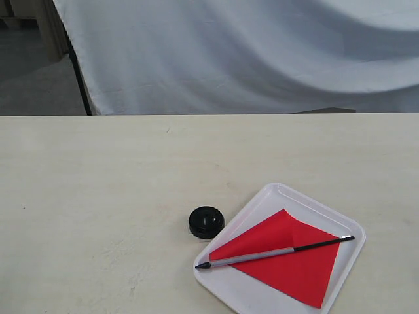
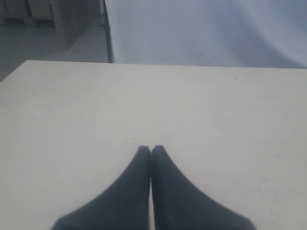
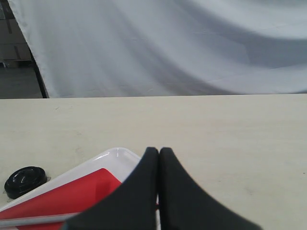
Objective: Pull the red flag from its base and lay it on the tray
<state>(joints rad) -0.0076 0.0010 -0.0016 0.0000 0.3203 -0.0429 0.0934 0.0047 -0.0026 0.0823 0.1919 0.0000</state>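
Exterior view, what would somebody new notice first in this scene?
The red flag stands out most: it lies flat on the white tray at the near right of the table, its grey pole across the cloth. Just left of the tray sits the small black base, with no pole in it. In the wrist views the left gripper and right gripper are shut, holding nothing.

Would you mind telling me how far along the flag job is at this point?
Done: the flag is off the base and lies flat on the tray. In hand: nothing; the left gripper and right gripper are both shut and empty. Left: nothing that shows.
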